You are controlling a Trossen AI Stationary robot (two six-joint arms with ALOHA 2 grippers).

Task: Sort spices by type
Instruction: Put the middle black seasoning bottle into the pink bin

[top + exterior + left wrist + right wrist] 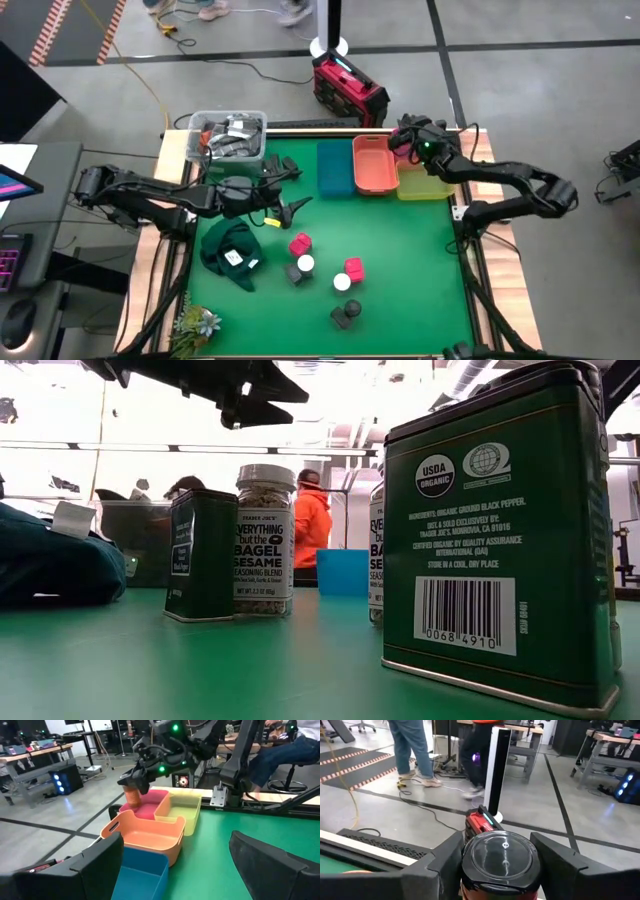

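- The left gripper [296,207] hovers over the green table mat [400,260] just in front of the clear plastic tub of grey clutter [228,137]; its two dark fingers [95,865] are spread wide with nothing between them.
- Below it on the mat lies a crumpled dark green cloth with a white label [230,252].
- The spices still on the mat sit in a loose cluster near the middle: a red-pink box [299,244], a white-capped jar [305,264] beside a dark container [293,273], a second white-capped jar [342,283] touching a second red-pink box [353,268], and a dark round jar [345,317] nearest the front edge.
- In the low view, a dark green rectangular tin of black pepper [500,530] stands upright closest to the camera, with a smaller dark tin [200,555] and a clear glass jar of sesame seasoning with a white cap [265,540] upright side by side farther back.
- Along the far edge stand a blue bin [335,168], an orange bin [374,165], a red-pink bin [148,806] and a yellow bin [425,185].
- The right gripper [407,138] hangs over the red-pink bin, its fingers [445,865] clasped on a round spice jar with a clear-topped dark lid [501,860], held upright above the bin.
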